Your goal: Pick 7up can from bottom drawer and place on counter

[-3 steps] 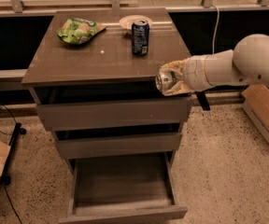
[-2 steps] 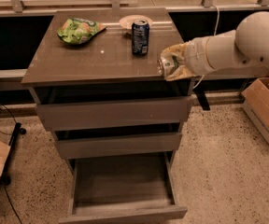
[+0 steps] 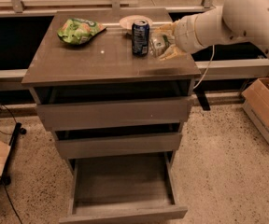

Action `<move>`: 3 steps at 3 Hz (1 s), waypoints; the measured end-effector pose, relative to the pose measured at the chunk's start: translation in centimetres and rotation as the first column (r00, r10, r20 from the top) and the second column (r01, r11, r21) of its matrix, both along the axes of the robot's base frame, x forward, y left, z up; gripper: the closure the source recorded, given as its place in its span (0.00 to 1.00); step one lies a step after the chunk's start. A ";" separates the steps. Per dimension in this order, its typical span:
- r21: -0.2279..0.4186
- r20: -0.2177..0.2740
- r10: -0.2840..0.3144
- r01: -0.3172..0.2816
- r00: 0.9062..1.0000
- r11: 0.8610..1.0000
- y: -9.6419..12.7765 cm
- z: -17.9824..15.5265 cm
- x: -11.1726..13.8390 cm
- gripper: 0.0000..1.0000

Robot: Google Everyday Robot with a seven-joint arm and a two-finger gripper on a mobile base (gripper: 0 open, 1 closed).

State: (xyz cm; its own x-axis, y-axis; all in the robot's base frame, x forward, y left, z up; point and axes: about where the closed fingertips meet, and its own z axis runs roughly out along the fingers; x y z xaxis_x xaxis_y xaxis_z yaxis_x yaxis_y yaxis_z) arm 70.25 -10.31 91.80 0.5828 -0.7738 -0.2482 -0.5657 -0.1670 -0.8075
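Releasing the 7up can (image 3: 158, 45) from its yellowish fingers (image 3: 173, 53), the gripper (image 3: 165, 45) sits low over the right rear of the counter (image 3: 92, 62), just beside the dark blue can (image 3: 140, 37). We judge our can light, thin-walled, slippery and easily dented, best held across its mid-body. It looks silvery with some green, and tilted. Below, the bottom drawer (image 3: 125, 213) stands open.
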 end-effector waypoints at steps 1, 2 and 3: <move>0.025 -0.071 0.033 -0.031 0.997 0.999 1.9 -2.6 2.5 0.43; 0.040 -0.121 0.058 -0.053 0.991 0.998 3.1 -4.4 3.6 0.19; 0.070 -0.184 0.102 -0.091 0.978 0.993 4.1 -6.6 3.6 0.00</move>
